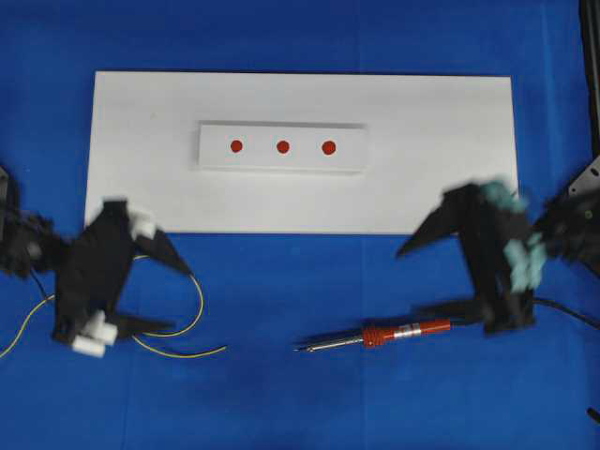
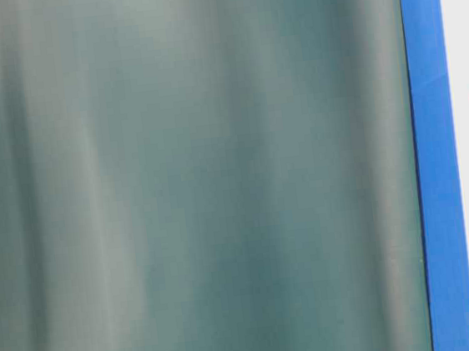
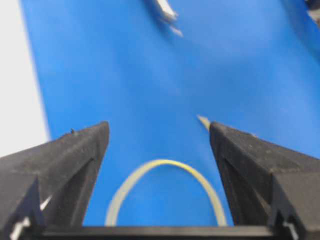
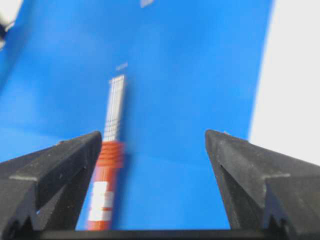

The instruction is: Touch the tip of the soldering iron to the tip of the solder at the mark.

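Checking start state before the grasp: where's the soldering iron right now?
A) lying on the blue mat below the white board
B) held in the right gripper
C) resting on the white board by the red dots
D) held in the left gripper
A: the soldering iron lies flat on the blue mat, below the white board; the right gripper stands open beside its handle, gripping nothing.

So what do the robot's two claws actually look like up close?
Both are matte black. The left gripper has two long wedge-shaped fingers that narrow to points, with white blocks on its body. The right gripper has the same black fingers, with pale teal pieces on its body. A thin black cable trails from the soldering iron.
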Motion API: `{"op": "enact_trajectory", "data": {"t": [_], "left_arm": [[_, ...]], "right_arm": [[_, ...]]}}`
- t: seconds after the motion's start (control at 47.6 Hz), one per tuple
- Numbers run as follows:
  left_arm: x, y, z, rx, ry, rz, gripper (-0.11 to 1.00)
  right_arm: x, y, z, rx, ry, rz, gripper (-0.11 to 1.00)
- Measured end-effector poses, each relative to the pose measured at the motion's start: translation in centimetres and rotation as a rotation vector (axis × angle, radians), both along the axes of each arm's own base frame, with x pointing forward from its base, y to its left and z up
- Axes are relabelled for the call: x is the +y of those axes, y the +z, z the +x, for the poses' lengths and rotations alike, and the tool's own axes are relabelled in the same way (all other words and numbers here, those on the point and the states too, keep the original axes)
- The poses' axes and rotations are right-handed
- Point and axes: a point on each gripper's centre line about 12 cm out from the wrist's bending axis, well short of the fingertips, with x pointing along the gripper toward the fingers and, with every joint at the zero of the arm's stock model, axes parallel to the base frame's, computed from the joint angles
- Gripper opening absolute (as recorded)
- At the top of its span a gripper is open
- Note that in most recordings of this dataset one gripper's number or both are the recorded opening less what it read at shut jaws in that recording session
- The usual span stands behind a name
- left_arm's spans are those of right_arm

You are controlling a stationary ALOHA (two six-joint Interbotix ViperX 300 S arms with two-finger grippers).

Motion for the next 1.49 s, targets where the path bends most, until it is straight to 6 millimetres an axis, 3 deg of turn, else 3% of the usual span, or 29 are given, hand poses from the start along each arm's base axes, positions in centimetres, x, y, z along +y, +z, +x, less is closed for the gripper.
{"op": "enact_trajectory", "data": {"t": [0.189,0.462,0.693,0.904,1.198,1.303,1.492], "left_arm": [[3.5,2.0,-2.2,-0.122,0.08,0.021,0.74],[6.6,4.2,-7.2,-0.311,0.165,0.033,0.74],[7.2,3.4,-10.8,-0.393,0.183,0.02,0.74],[7.4,1.2,-12.7,-0.381,0.182,0.024,0.74],[7.4,-1.2,-13.7,-0.357,0.184,0.019,0.74],[7.4,-1.2,-13.9,-0.367,0.186,0.014,0.74],[7.5,-1.1,-13.9,-0.379,0.187,0.011,0.74]], "right_arm": [[-3.9,2.8,-2.7,-0.085,-0.099,-0.051,0.78],[-6.3,5.4,-7.7,-0.174,-0.172,-0.134,0.78],[-6.8,3.5,-10.6,-0.195,-0.215,-0.126,0.78],[-6.8,0.4,-11.1,-0.213,-0.227,-0.098,0.78],[-6.8,-2.7,-11.1,-0.259,-0.259,-0.035,0.77],[-6.8,-4.1,-11.1,-0.248,-0.269,-0.014,0.77],[-6.2,-4.9,-10.8,-0.24,-0.242,0.004,0.75]]}}
